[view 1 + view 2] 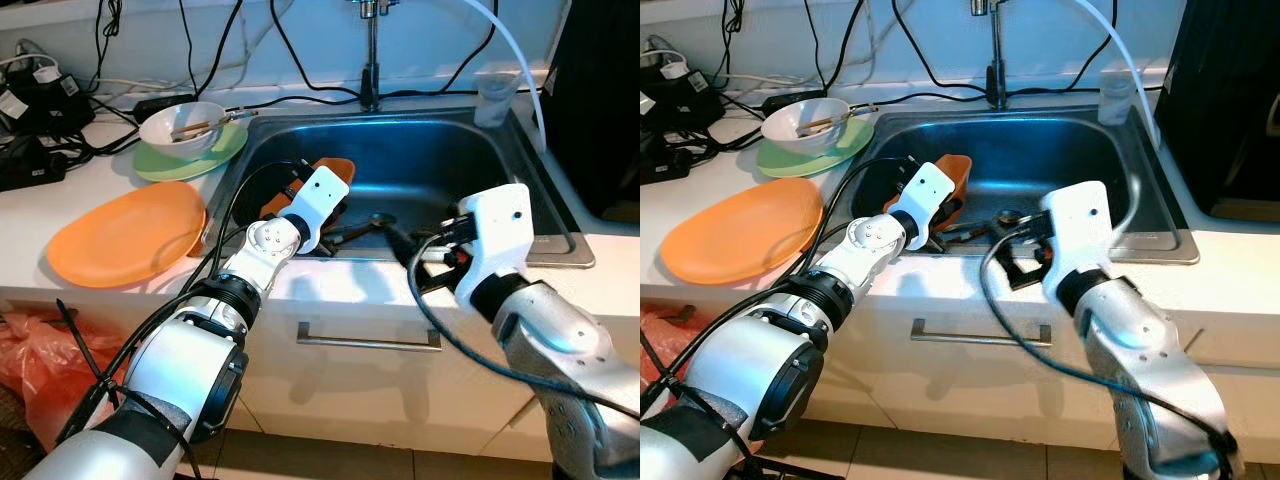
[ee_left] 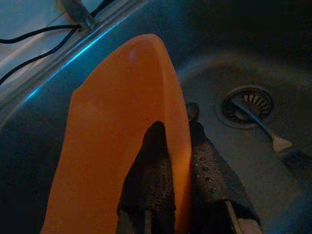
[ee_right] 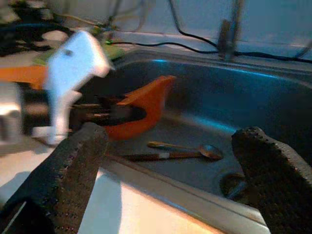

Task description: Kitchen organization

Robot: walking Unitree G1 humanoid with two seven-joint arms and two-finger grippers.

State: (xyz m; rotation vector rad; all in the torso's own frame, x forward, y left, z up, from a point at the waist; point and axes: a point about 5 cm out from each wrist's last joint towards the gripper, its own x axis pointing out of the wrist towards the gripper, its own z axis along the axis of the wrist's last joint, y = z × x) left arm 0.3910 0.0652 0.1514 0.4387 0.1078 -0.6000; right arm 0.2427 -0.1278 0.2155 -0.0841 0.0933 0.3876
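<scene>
An orange bowl (image 1: 337, 167) stands tilted on its edge at the left of the steel sink (image 1: 430, 150). My left gripper (image 2: 175, 129) is shut on the bowl's rim (image 2: 122, 122), one finger on each side. The left arm reaches down over the sink's front edge (image 1: 318, 200). My right gripper (image 3: 170, 134) hangs open over the front edge of the sink, right of the bowl (image 3: 146, 100), with nothing between its fingers (image 3: 78, 161). A spoon (image 3: 187, 148) and a dark-handled utensil (image 3: 146, 157) lie on the sink floor. A fork (image 2: 273, 139) rests by the drain (image 2: 246, 102).
A large orange plate (image 1: 125, 235) lies on the counter left of the sink. Behind it a white bowl with chopsticks (image 1: 183, 128) sits on a green plate (image 1: 205, 158). Faucet (image 1: 370, 60), clear cup (image 1: 497, 95), several black cables and a black appliance (image 1: 600, 100) line the back and right.
</scene>
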